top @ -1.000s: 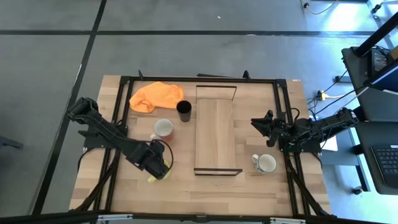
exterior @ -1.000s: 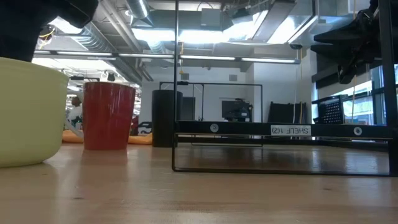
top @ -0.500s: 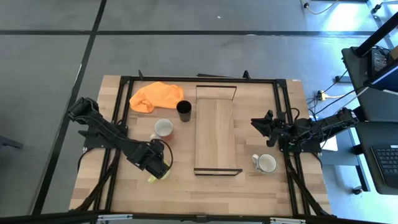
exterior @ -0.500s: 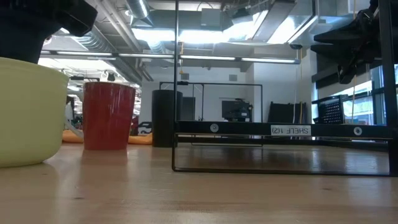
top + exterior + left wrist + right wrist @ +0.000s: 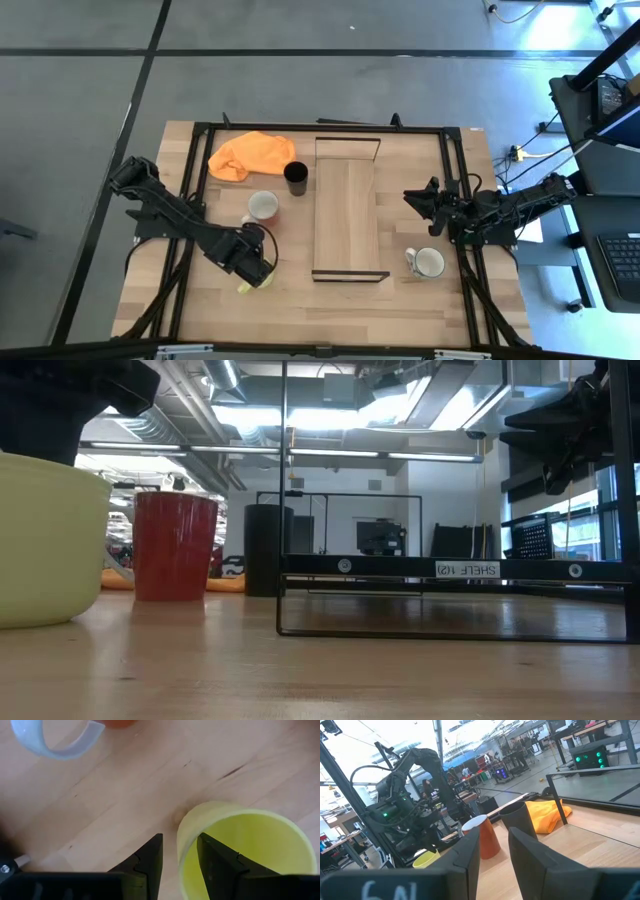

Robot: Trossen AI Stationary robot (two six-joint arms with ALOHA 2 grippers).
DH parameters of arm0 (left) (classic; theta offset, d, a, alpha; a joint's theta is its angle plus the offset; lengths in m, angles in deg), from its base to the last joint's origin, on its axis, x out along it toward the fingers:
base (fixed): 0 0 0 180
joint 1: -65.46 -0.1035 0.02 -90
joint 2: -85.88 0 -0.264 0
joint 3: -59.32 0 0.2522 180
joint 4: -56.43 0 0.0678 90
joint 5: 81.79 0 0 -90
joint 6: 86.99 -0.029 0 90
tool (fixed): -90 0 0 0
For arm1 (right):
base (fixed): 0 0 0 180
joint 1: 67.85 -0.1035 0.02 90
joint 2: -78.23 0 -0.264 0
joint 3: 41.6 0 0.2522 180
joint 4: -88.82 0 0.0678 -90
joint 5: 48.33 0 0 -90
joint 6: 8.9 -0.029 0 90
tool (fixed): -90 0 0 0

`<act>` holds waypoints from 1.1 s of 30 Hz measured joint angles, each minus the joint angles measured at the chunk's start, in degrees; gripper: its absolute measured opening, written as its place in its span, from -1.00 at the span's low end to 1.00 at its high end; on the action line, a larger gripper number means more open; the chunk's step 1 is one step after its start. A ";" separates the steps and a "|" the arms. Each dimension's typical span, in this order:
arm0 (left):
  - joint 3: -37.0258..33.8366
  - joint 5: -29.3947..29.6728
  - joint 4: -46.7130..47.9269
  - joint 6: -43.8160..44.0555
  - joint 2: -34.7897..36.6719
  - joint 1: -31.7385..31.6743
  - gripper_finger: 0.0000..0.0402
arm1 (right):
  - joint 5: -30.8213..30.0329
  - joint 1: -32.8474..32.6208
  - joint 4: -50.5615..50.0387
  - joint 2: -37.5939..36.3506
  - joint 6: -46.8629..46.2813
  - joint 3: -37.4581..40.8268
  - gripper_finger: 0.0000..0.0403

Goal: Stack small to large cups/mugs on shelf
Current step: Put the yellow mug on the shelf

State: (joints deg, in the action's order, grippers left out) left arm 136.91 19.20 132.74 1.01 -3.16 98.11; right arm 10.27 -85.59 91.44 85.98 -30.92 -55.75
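Note:
A yellow-green mug [image 5: 243,287] stands upright on the table near its front left and looms large in the low view [image 5: 40,540]. My left gripper [image 5: 258,272] hangs over it, pointing down and open, astride the mug's rim. A reddish-brown mug with a white inside [image 5: 262,206] and a black cup [image 5: 296,178] stand on the table left of the shelf [image 5: 348,215]. A white mug [image 5: 428,262] stands right of the shelf. My right gripper [image 5: 410,197] waits open at the table's right edge. My left gripper [image 5: 180,840] comes from above with one finger [image 5: 215,860] inside the yellow-green mug and the other [image 5: 150,857] outside. The mug's rim wall [image 5: 181,827] lies in the gap between them. I cannot tell whether either finger touches it. The mug stands upright on the table.
An orange cloth [image 5: 250,155] lies crumpled at the far left, behind the black cup. The shelf's board is bare between its dark frame ends [image 5: 450,600]. A black frame [image 5: 200,130] runs around the tabletop.
My left gripper has sunk a little toward the yellow-green mug; in the low view its dark bulk now reaches down to the rim. The mug and the other cups have stayed put.

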 joint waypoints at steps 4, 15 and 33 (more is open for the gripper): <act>0.00 -2.86 -0.01 0.41 0.00 0.06 -0.43 | 0.00 -0.02 -0.02 0.00 0.00 -0.01 -0.48; -0.02 -1.58 -0.07 1.57 0.00 1.20 -0.43 | 0.00 -0.01 -0.01 0.00 0.00 -0.01 -0.48; -2.84 -4.76 -4.02 6.48 0.00 2.22 -0.43 | 0.00 -0.02 0.00 0.00 0.00 -0.01 -0.48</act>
State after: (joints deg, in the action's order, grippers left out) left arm 134.07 14.43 128.71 7.50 -3.16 100.32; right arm 10.27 -85.61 91.44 85.98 -30.92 -55.76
